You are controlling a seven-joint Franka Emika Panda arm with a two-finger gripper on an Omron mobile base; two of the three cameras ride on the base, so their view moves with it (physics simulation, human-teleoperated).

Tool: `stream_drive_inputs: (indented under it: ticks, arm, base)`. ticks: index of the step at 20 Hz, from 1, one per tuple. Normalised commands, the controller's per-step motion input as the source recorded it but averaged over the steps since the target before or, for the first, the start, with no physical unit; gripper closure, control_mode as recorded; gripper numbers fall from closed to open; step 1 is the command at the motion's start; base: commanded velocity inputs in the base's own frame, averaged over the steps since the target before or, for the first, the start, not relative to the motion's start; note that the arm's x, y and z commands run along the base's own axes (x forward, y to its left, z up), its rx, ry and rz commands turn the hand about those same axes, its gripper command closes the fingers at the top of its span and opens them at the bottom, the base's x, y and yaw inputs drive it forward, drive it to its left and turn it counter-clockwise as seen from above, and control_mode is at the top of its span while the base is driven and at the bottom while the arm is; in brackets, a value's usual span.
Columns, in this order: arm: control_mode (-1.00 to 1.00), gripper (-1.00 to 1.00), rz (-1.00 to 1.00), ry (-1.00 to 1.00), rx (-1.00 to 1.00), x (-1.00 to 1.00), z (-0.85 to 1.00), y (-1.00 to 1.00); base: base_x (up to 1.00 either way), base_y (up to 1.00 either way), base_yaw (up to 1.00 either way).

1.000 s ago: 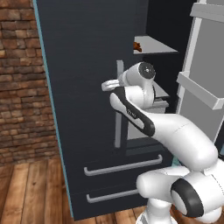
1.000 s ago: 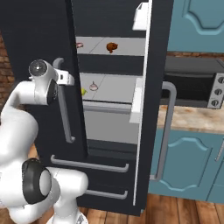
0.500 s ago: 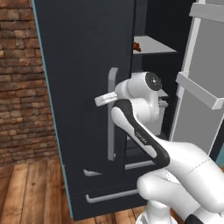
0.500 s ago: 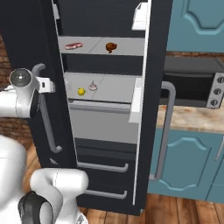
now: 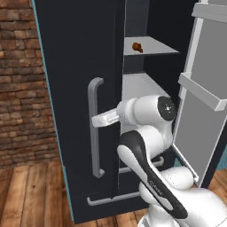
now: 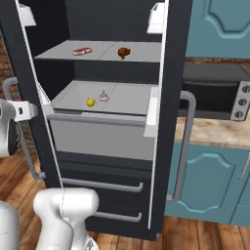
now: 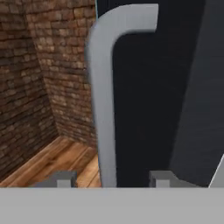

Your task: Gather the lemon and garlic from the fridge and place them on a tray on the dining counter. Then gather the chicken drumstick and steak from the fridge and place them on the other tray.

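The fridge [image 6: 117, 161] stands with both doors swung open. On its upper shelf lie the steak [image 6: 81, 50] and the chicken drumstick [image 6: 124, 52], which is also seen in the left base view [image 5: 137, 46]. The lemon [image 6: 90, 102] and garlic [image 6: 103, 96] sit side by side on the lower shelf. My gripper [image 5: 95, 119] is at the grey bar handle [image 5: 93, 128] of the left door. In the hand view the handle [image 7: 103, 87] runs between the two fingertips of the gripper [image 7: 112, 180], with a gap on each side, so the gripper is open.
The right fridge door [image 5: 204, 102] juts out to the right with its shelf bins. A built-in oven [image 6: 215, 97] and teal cabinets [image 6: 210, 180] stand right of the fridge. A brick wall [image 5: 22, 88] and wooden floor [image 5: 31, 195] lie to the left.
The left fridge door has swung further open, pulled left by my gripper on its handle, uncovering the steak. The fingers have spread apart from the handle.
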Motion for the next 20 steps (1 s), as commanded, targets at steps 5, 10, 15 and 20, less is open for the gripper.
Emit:
stream_drive_inputs:
  ticks: [5, 10, 15, 20]
  arm:
    - [-1.00, -1.00, -0.07, -0.06, 0.31, -0.90, 0.26, -0.93]
    - [-1.00, -1.00, -0.14, 0.18, 0.38, -0.03, 0.30, -1.00]
    - [-1.00, -1.00, 0.00, 0.25, 0.36, 0.46, 0.04, -0.86]
    - [-1.00, -1.00, 0.21, 0.24, 0.21, 1.00, -0.13, -0.24]
  base:
    - [0.00, 0.00, 0.00]
    - [0.00, 0.00, 0.00]
    - [0.00, 0.00, 0.00]
    - [0.00, 0.00, 0.00]
